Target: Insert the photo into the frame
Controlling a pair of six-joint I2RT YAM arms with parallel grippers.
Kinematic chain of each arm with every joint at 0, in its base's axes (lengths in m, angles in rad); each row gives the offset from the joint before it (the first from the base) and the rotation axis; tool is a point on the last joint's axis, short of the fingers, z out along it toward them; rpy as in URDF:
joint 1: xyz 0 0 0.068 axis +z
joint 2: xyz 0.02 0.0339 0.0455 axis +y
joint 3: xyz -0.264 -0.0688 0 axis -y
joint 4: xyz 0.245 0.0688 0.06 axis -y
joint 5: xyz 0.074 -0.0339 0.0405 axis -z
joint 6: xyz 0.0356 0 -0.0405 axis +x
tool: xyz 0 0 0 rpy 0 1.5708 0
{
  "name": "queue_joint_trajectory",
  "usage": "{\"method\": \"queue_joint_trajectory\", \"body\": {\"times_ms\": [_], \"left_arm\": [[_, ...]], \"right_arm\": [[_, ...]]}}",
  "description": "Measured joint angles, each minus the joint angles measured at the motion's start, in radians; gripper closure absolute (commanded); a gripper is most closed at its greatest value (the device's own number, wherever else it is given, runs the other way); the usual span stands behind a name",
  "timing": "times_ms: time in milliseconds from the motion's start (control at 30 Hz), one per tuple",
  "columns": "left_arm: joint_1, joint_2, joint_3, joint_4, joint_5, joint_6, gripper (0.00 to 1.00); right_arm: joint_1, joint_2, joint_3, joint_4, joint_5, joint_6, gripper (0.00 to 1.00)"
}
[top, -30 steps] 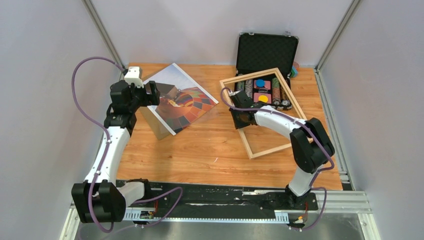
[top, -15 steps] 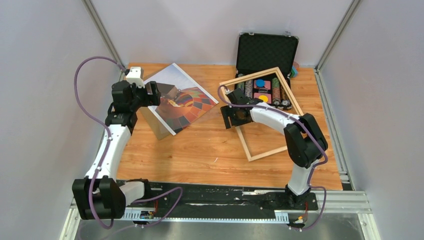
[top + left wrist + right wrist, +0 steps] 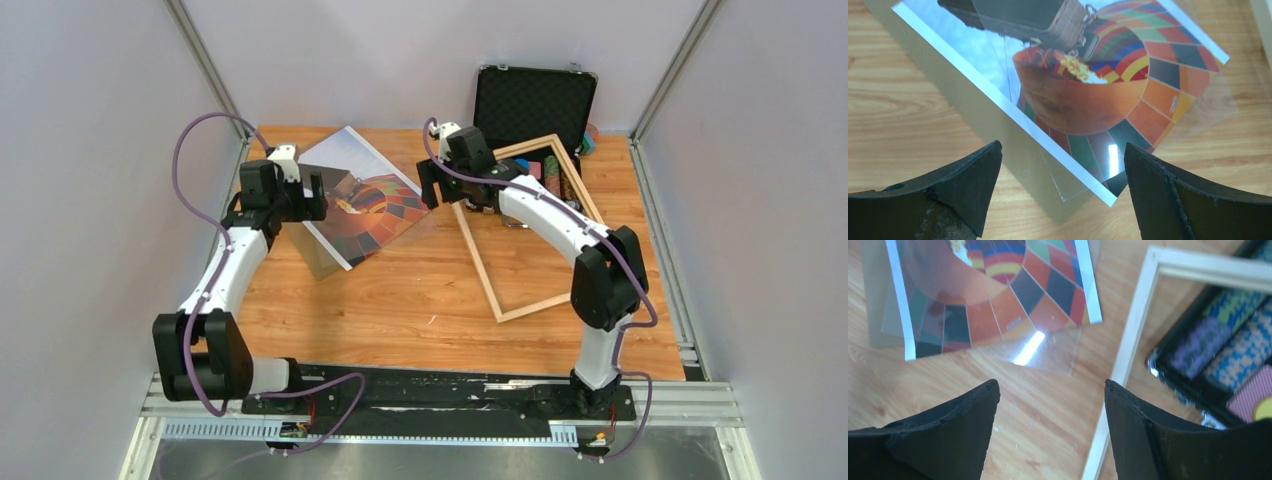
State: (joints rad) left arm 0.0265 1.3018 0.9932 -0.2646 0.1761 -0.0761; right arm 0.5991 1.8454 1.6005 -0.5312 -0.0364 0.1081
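The photo (image 3: 372, 205), a colourful hot-air balloon print, lies face up at the back left of the table, and it also fills the top of the left wrist view (image 3: 1098, 75). A clear sheet (image 3: 1048, 352) lies skewed over it. My left gripper (image 3: 315, 193) hovers open above the photo's near-left corner, fingers apart with nothing between them (image 3: 1063, 150). The frame (image 3: 478, 262), light wood, lies at the right with its far end resting on the chip case. My right gripper (image 3: 430, 187) hangs open over bare wood between the photo (image 3: 993, 295) and the frame's left rail (image 3: 1130, 345).
An open black chip case (image 3: 530, 100) stands at the back right under the frame's far end; its chips show in the right wrist view (image 3: 1218, 350). A brown backing board (image 3: 315, 255) sticks out beneath the photo. The wooden table (image 3: 400, 290) ends at walls left, right and behind.
My right gripper has opened, let go of the frame's left rail and moved back and left toward the photo. The left arm has come down a little.
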Motion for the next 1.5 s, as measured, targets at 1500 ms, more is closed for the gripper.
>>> {"method": "queue_joint_trajectory", "body": {"times_ms": [1500], "left_arm": [[0.002,0.389,0.042,-0.151,0.121,-0.165,0.0]], "right_arm": [[-0.156,0.772,0.736,0.125,-0.424,0.008,0.25]]}}
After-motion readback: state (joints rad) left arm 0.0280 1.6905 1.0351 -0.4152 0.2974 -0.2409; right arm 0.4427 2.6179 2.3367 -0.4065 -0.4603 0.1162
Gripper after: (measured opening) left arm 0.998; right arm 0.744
